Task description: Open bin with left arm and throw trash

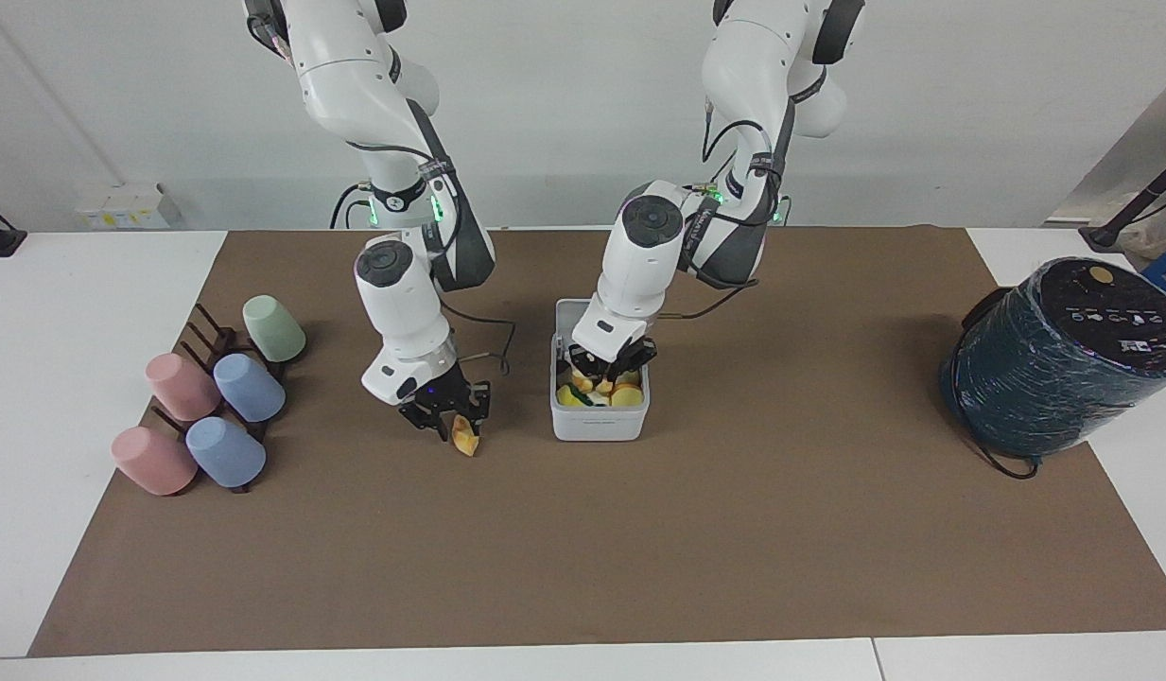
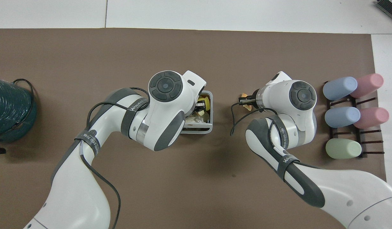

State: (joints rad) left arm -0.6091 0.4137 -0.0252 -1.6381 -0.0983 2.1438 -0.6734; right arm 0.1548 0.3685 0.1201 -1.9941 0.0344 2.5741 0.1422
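The right gripper [image 1: 447,422] is down at the mat with its fingers spread around the last scrap [image 1: 465,438], which lies between and just under the tips. The open bin [image 1: 599,423] stands beside it toward the left arm's end. The left gripper [image 1: 605,367], open, hangs over the bin's contents.
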